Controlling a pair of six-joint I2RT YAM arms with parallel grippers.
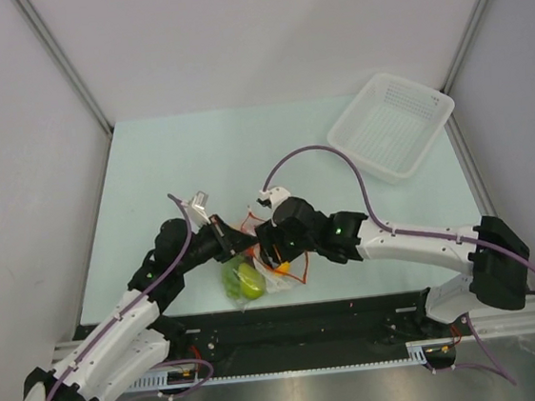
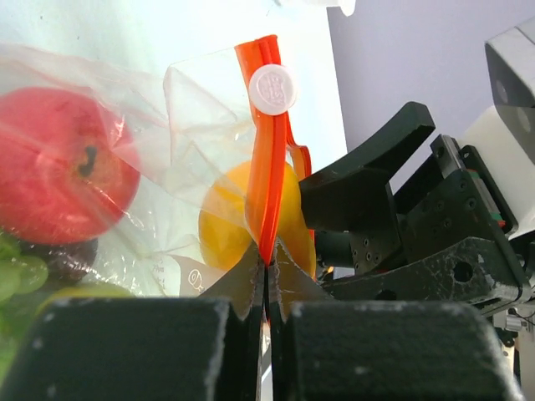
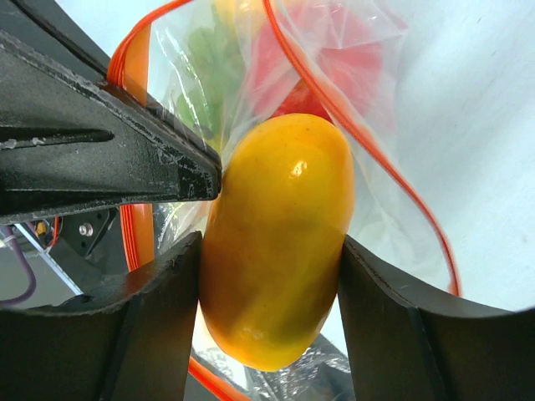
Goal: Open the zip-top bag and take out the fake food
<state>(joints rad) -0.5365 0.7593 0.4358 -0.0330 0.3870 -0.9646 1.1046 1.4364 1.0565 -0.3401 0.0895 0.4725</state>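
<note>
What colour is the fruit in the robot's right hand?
Orange-yellow; the oval fruit shows best in the right wrist view.

Lab robot cell, white panels, aluminium framing

Clear crinkly bag near front edge of surface, mouth open. Orange-red zip strip upright, pinched in left claw. Red apple and green grapes inside. Orange-yellow oval fruit at mouth, clamped in right claw.
</note>
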